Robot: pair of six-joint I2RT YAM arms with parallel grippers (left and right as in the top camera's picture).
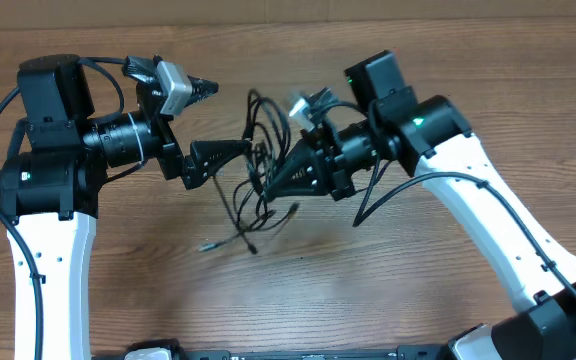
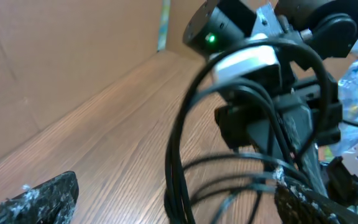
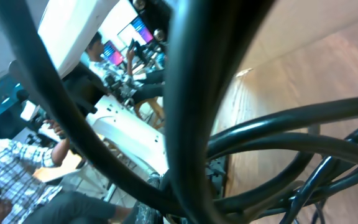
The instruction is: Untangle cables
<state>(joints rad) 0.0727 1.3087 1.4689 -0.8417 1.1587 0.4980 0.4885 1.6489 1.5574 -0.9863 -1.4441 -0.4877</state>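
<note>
Clamping the cables [image 1: 264,150], right fingers [image 1: 293,170] pressed together, left fingers [image 1: 218,153] spread wide apart

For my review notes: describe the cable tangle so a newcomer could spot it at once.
On the wooden table, look between the left arm and the right arm. The cables hang there as a knot of thin black loops pinched in the right tool, loose ends trailing below. They are about as thin as the black cords along each arm.

Facing each other from either side, the left gripper [image 1: 231,120] has its jaws spread wide while the right gripper [image 1: 266,184] is pinched tight
</note>
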